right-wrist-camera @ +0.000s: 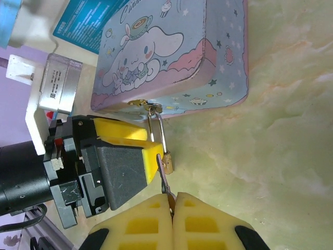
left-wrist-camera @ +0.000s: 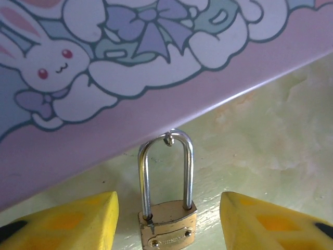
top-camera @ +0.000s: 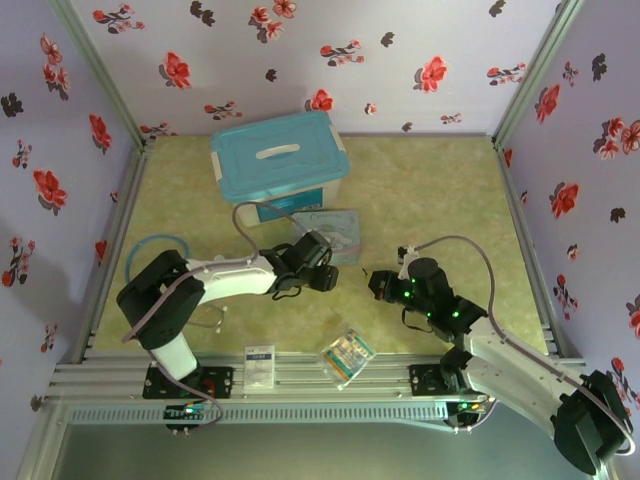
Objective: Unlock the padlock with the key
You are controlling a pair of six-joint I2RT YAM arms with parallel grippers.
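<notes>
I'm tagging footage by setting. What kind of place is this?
Likely a staged robot test booth: flower-papered wall panels box in a tabletop, with left arm and right arm bolted to an aluminium rail.

Tin [left-wrist-camera: 130, 94] wall just beyond padlock [left-wrist-camera: 167, 224]; bare table [left-wrist-camera: 276, 135] alongside — passable.

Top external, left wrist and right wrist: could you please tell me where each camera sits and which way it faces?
Top external: above and behind, looking down on the table; left arm and right arm show.
Left wrist: on the left arm, looking between the open left jaws at the padlock beside the cartoon tin.
Right wrist: on the right arm, looking past the shut right jaws, pinching the key, toward the left jaws.
Shared: both wrist views show padlock and tin.
</notes>
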